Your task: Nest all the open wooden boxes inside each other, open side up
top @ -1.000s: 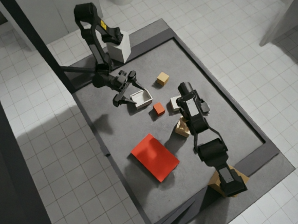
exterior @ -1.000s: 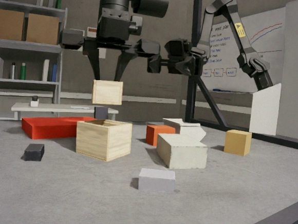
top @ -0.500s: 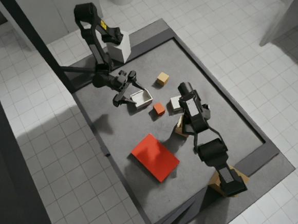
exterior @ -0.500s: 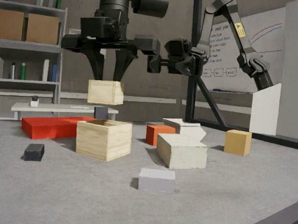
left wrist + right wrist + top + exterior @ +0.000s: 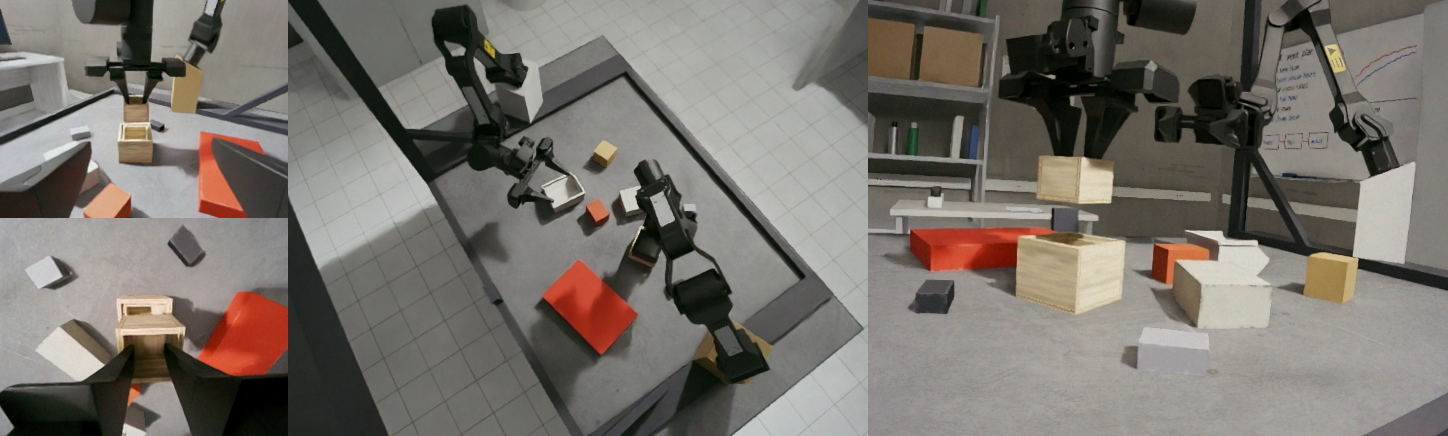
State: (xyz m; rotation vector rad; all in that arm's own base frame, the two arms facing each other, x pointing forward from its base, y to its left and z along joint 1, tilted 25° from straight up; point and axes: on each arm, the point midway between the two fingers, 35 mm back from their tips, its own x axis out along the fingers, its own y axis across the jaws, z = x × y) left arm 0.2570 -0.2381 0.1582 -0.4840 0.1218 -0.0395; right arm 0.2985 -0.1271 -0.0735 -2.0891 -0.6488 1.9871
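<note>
One wooden box (image 5: 1075,180) (image 5: 136,113) (image 5: 151,322) — held aloft.

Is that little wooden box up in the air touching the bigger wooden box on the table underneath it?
Apart. The exterior view shows clear space between the underside of the raised box and the rim of the larger one.
</note>
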